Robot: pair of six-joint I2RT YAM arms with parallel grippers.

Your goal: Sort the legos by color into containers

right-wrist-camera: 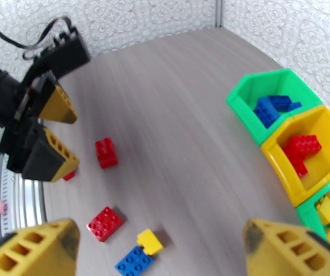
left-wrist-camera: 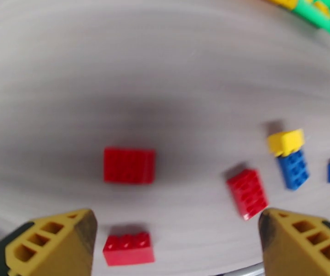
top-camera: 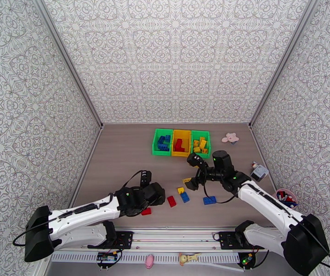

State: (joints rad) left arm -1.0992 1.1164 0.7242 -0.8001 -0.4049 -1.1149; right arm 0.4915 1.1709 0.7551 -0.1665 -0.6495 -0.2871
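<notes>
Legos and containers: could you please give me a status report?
Left gripper and right gripper: jaws open, empty. Six legos loose on table; containers hold sorted rest. Nothing blocking.

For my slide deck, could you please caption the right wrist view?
Open right gripper above loose legos; containers hold sorted blue, red and yellow ones.

With the right tool [right-wrist-camera: 165, 254] spread wide along the bottom edge, three joined green and yellow plastic bins [right-wrist-camera: 243, 117] sit at right and loose red, blue and yellow studded plastic bricks [right-wrist-camera: 104, 223] lie at lower left.
</notes>
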